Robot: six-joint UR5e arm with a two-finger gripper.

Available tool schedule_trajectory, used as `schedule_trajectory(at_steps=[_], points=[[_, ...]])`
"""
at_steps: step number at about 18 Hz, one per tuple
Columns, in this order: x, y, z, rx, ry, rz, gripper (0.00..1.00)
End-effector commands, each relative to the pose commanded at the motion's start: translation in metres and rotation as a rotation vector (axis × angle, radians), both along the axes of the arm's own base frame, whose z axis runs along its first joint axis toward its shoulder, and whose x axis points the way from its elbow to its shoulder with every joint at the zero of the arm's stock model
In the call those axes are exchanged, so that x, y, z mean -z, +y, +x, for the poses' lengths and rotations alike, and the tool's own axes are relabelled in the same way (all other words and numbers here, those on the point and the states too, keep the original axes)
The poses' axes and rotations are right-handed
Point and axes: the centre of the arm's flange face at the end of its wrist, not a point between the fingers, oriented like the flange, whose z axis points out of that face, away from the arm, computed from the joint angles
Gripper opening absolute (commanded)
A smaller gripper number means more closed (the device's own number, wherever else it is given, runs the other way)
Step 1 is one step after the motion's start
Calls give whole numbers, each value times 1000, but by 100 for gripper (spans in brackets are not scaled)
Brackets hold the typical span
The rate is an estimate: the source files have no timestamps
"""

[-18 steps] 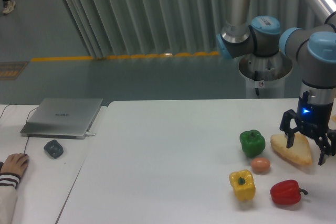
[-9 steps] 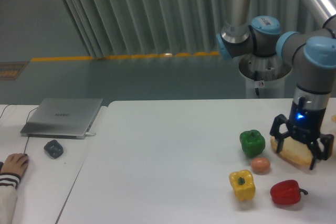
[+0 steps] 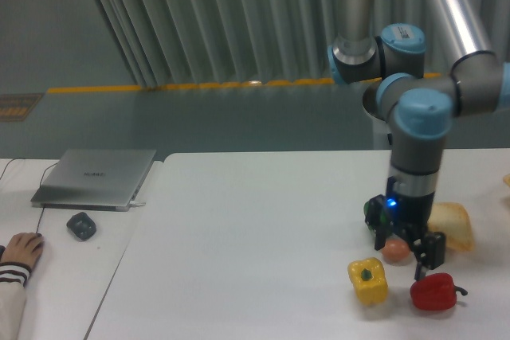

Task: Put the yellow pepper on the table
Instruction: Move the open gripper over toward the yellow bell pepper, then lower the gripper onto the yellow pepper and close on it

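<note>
Yellow pepper [image 3: 367, 279] sits untouched on the white worktop [image 3: 255, 228], beside an egg [image 3: 395, 250]. Approach step: the empty, open hand [image 3: 405, 248] must shift left and descend over it.

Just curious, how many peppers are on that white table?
3: yellow pepper near the front, red pepper right of it, green pepper behind, mostly hidden by the pincer.

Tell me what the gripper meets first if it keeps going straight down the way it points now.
Probably the egg: the gripper points down with its fingers spread right around it. Depth is unclear from this one view, so it could land on the table just beside it.
</note>
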Motion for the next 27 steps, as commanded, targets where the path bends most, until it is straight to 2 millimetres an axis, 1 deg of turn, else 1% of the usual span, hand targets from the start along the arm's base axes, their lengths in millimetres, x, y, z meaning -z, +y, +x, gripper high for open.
schedule_trajectory(at_steps=[2, 3, 4, 7, 13, 18, 23, 27], points=[[12, 0, 3, 0, 4, -32, 100], [14, 4, 12, 14, 7, -40, 100], [12, 6, 19, 22, 9, -37, 100], [10, 6, 21, 26, 6, -35, 100], [18, 6, 22, 19, 1, -48, 100], [16, 10, 22, 19, 1, -34, 100], [27, 13, 23, 21, -9, -46, 100], [33, 19, 32, 10, -14, -50, 100]])
